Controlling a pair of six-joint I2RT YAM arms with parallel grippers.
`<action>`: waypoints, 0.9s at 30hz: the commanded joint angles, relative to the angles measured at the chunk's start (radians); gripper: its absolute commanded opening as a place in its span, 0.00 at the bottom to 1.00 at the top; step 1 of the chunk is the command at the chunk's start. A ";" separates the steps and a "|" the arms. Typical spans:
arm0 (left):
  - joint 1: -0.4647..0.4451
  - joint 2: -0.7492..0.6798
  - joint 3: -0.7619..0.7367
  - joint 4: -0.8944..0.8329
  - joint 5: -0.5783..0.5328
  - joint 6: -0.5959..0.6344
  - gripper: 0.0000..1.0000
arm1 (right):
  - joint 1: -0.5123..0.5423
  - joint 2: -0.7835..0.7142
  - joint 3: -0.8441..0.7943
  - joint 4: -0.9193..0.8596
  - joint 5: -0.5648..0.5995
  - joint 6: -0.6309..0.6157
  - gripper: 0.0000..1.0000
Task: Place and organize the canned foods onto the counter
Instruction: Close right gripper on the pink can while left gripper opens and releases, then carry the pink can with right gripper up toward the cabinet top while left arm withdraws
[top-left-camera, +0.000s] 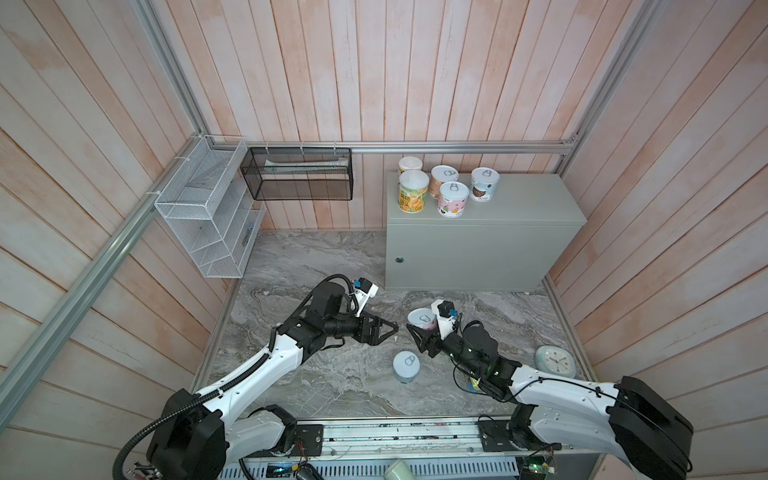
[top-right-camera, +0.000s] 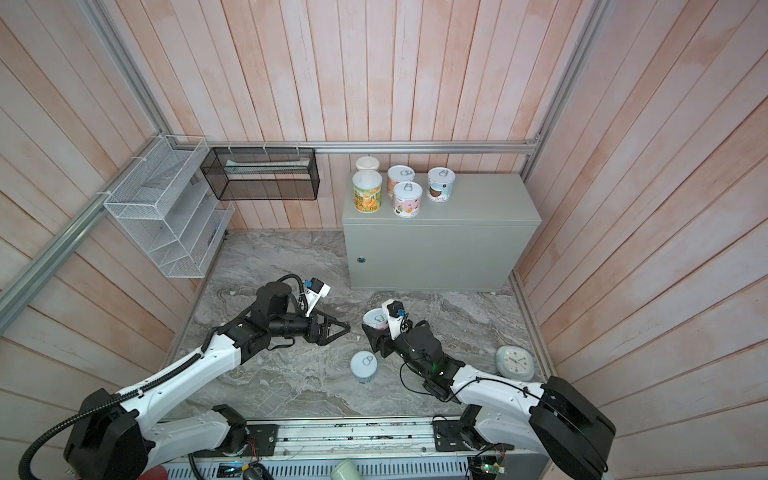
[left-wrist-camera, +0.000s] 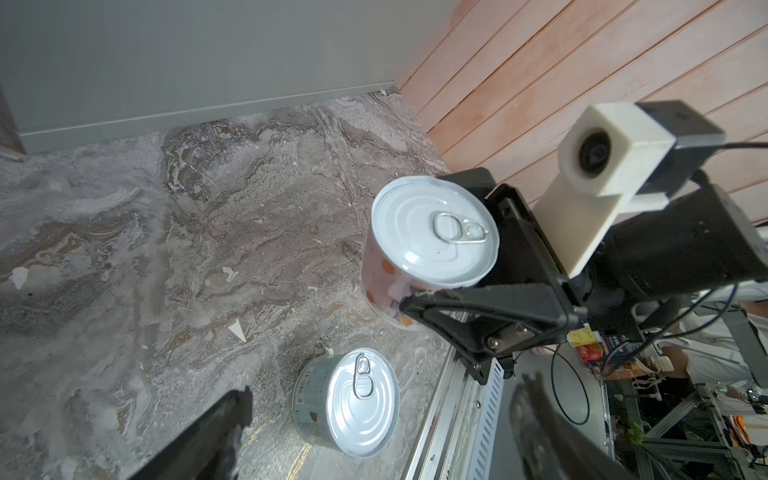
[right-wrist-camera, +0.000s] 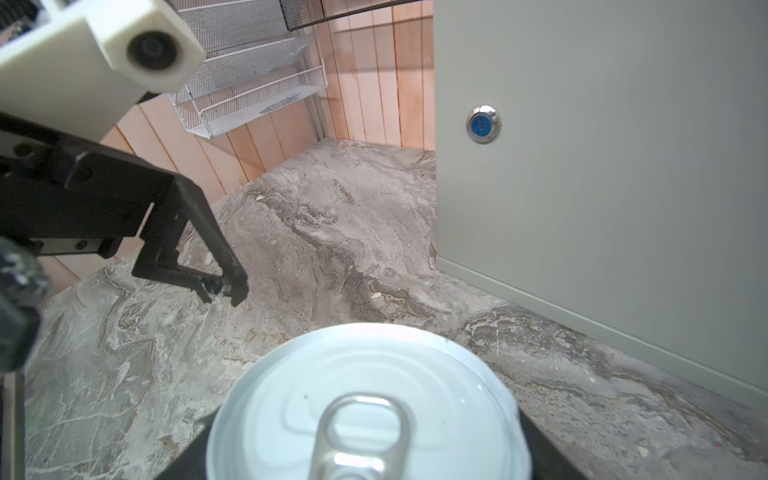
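Nearest the robot's base, a pale blue can (top-left-camera: 406, 365) (top-right-camera: 363, 365) (left-wrist-camera: 353, 403) stands upright and alone on the marble table (top-left-camera: 332, 386), pull-tab lid up; a round white clock (top-left-camera: 555, 360) (top-right-camera: 514, 360) lies at its 3 o'clock, well apart, by the table's edge; between 12 and 1 o'clock from the blue can, a pink can (top-left-camera: 422, 319) (top-right-camera: 377, 319) (left-wrist-camera: 432, 232) (right-wrist-camera: 365, 407) sits upright in the right jaws, which are clamped on its sides and point roughly toward 9 o'clock from the right arm (top-left-camera: 540, 382); whether this can touches the table I cannot tell; facing it from the 9 o'clock side, near but not touching, the left jaws stand wide apart and hold nothing, with the left arm (top-left-camera: 257, 365) stretched toward 3 o'clock; farther back, at about 1 o'clock from the pink can, a grey cabinet (top-left-camera: 519, 199) (top-right-camera: 478, 199) (right-wrist-camera: 623, 166) stands against the wall with a small round lock (top-left-camera: 400, 260) (right-wrist-camera: 483, 124) on its front; five cans stand upright on its top, gathered toward its 10 o'clock corner: two yellow-green cans (top-left-camera: 413, 191) (top-left-camera: 410, 165) one behind the other at the 9 o'clock edge, then a peach can (top-left-camera: 444, 178), a white-and-pink can (top-left-camera: 453, 199) in front of it, and a blue-and-white can (top-left-camera: 484, 184) at their 3 o'clock; farthest, a black mesh basket (top-left-camera: 297, 174) and a white wire rack (top-left-camera: 203, 216) hang on the walls.
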 joint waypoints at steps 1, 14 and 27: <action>0.004 -0.053 -0.042 0.121 0.041 -0.005 1.00 | -0.006 -0.049 -0.006 0.021 0.079 0.026 0.57; -0.135 -0.041 -0.094 0.244 -0.015 0.050 1.00 | -0.017 -0.214 -0.016 -0.108 0.116 0.049 0.58; -0.222 0.008 -0.122 0.376 -0.088 0.148 1.00 | -0.024 -0.405 -0.001 -0.312 0.184 0.100 0.60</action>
